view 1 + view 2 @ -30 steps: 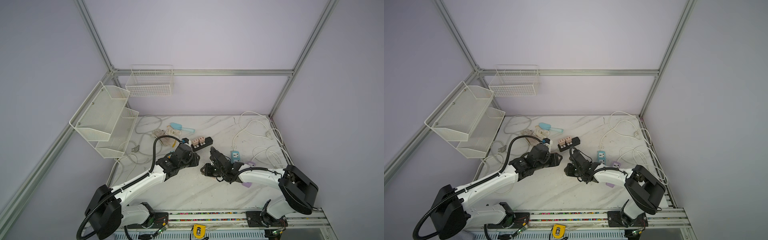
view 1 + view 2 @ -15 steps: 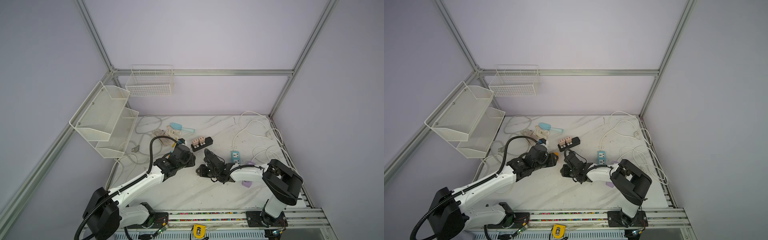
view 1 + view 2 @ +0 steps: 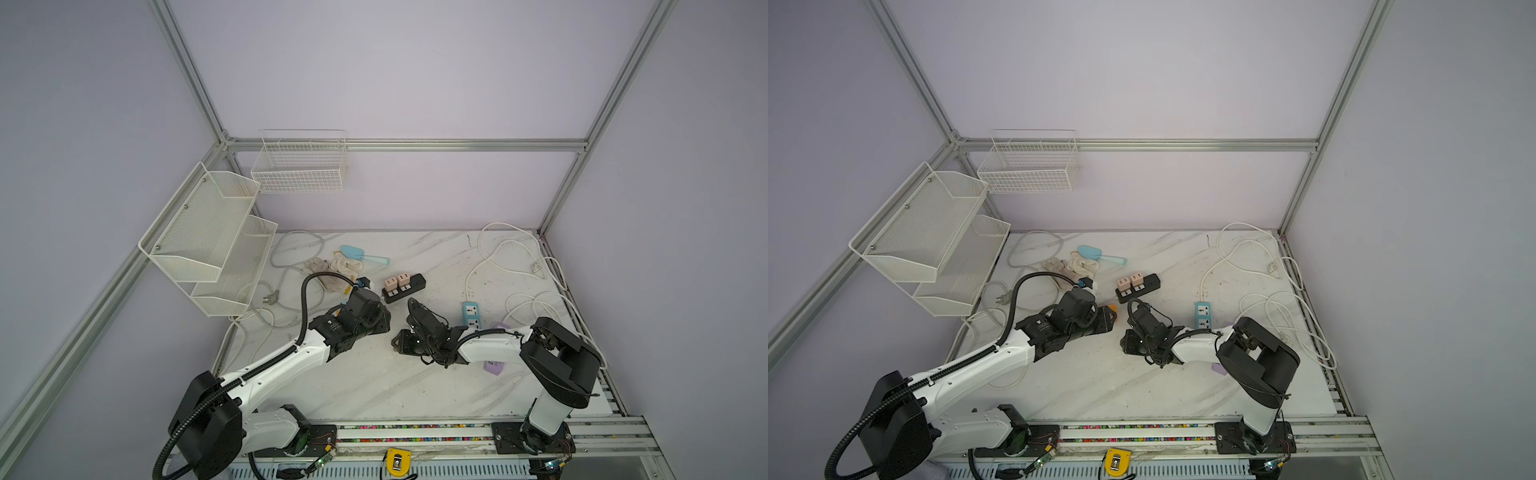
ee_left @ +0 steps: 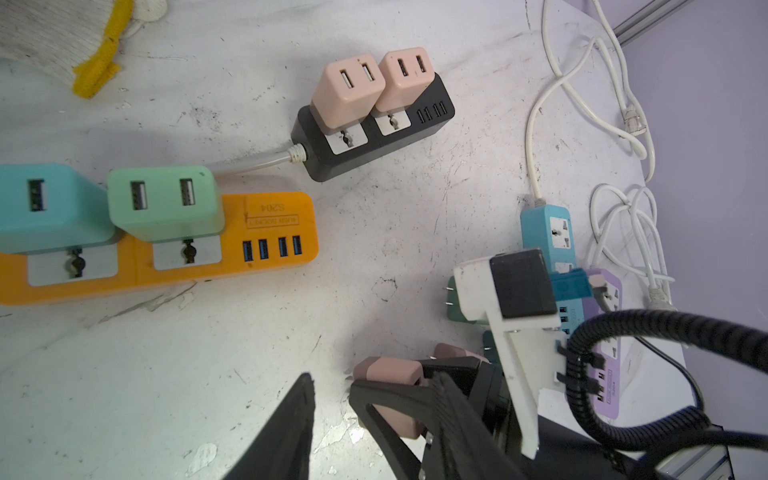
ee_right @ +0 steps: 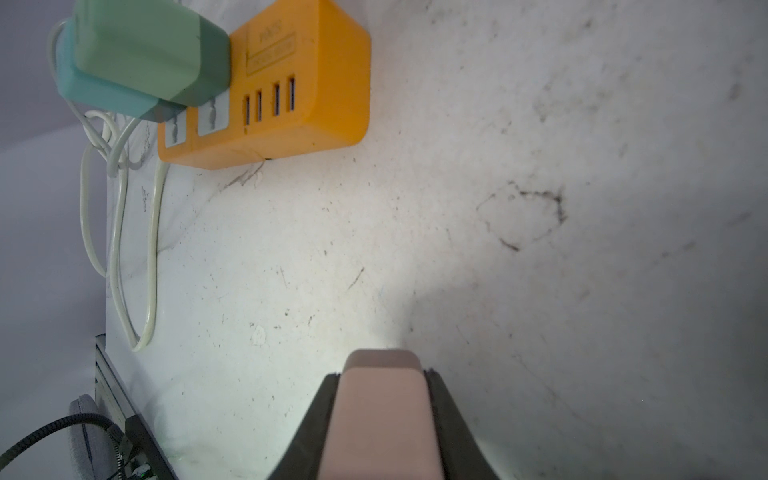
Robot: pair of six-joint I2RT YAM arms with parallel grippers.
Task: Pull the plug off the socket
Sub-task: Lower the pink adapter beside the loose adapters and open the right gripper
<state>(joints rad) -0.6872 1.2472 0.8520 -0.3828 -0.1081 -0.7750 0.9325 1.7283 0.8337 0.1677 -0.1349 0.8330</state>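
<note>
Left arm [image 3: 282,365] and right arm [image 3: 490,351]: white link shells, black joint housings. Each stands on a black base plate [image 3: 509,442] on the aluminium base rail [image 3: 436,440]. The largest black housing is the elbow, between the two white links. A black corrugated conduit [image 3: 304,307] runs along the left arm, away from the base rail. At the end farthest from the base rail, the right gripper [image 5: 384,374] has black wedge-shaped fingers [image 5: 318,419] and a white camera bracket [image 4: 478,291]. The bracket carries a black camera block [image 4: 521,282], with conduit secured by black ties.
</note>
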